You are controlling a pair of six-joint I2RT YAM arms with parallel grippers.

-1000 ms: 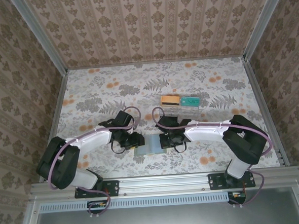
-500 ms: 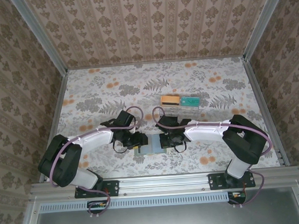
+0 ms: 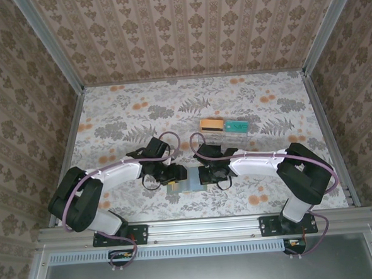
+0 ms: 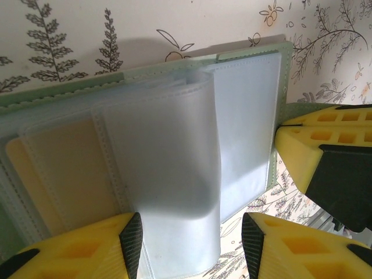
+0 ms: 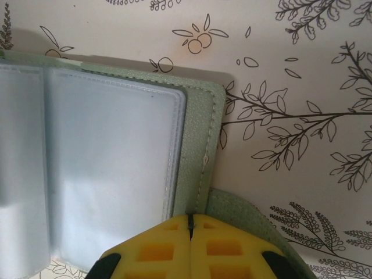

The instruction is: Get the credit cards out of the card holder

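Evidently the left gripper (image 3: 175, 173) has slid rightward across the table (image 3: 127, 111) over the last second. Less of the card holder (image 3: 188, 181) now shows between the two arms than before, and the jaws have eased a little wider. They stand apart, straddling a curled clear sleeve (image 4: 168, 174) of the open holder without pinching it (a gap shows beside the right-hand finger). The right gripper (image 5: 190, 232) has not shifted. Its fingers are pressed together on the holder's green right edge, apparently pinning it down.

The holder lies open on the near middle of the table, between the two claws. For the task this reads as lining up: the left claw seems to be placing itself for a bite at a pocket, and no card is coming out yet.

A tan card (image 4: 58, 168) sits inside a sleeve on the left half, dimmed by the plastic, with its near end cut off by the left finger. Whether a second card lies in there too I cannot tell. Farther back and to the right, a clear tray (image 3: 225, 135) holds an orange piece (image 3: 211, 124) and a teal piece (image 3: 237, 127), both too small to name as cards.
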